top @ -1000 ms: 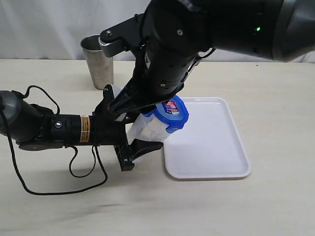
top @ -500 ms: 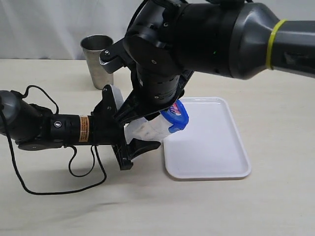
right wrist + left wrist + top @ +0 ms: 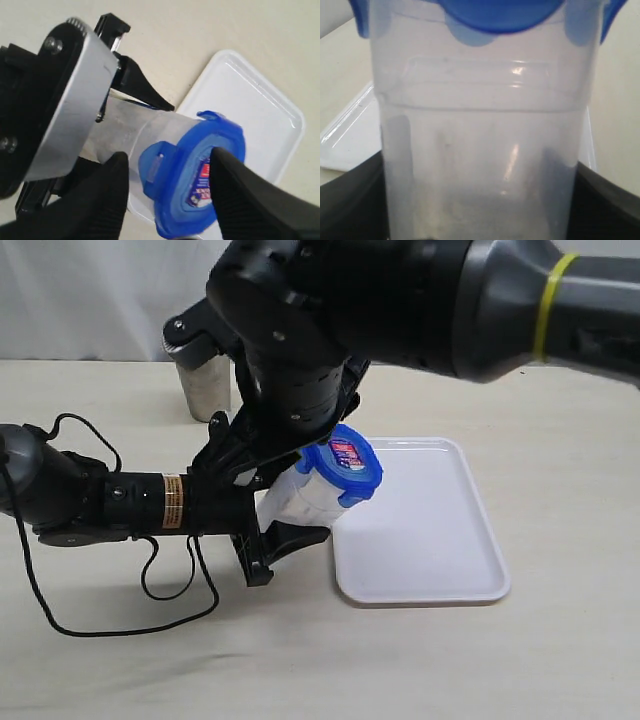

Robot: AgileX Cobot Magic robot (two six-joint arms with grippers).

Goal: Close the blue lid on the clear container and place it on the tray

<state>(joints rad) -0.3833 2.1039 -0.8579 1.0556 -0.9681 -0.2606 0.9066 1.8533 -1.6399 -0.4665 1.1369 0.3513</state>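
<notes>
**Lid on the mouth, flaps yet to be checked**

The left claw [image 3: 278, 492] pinches the tall translucent plastic canister [image 3: 305, 502] around its body and holds it tilted. The mouth points away from that claw, toward the flat white rectangular tray [image 3: 430, 570] on the worktop [image 3: 560, 420] just beyond its fingertips. The small blue snap-flap lid [image 3: 345, 470] sits on the mouth, between the spread fingers of the right claw [image 3: 169, 157], which grips nothing. Whether the flaps are latched cannot be told, so each is best pressed squarely while the left claw braces the canister.
</notes>
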